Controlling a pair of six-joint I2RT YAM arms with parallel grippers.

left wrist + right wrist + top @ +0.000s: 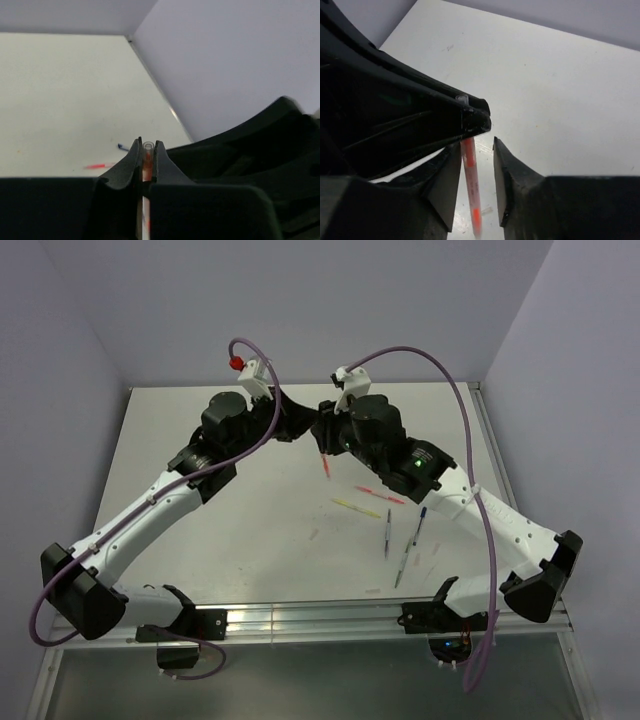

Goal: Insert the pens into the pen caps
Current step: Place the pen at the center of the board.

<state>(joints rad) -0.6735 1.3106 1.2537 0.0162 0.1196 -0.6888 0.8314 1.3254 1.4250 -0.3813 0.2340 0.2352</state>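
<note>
An orange-red pen [325, 465] hangs tilted above the table's middle. My left gripper [148, 145] is shut on its upper end, where a clear tube end [148, 148] pokes out above the jaws. Whether that end is a pen cap I cannot tell. My right gripper [476, 144] is open around the same pen [470, 172], which lies close to the left finger with a gap to the right finger [515, 182]. A tiny pale pen cap [487, 211] lies on the table below. In the top view the two grippers meet at the pen [320, 430].
Loose pens lie on the table right of centre: pink-red [380, 493], yellow [357, 507], grey [388, 533], blue [421, 522] and green-clear [404, 560]. Lilac walls close in the back and the sides. A metal rail [300, 618] runs along the near edge.
</note>
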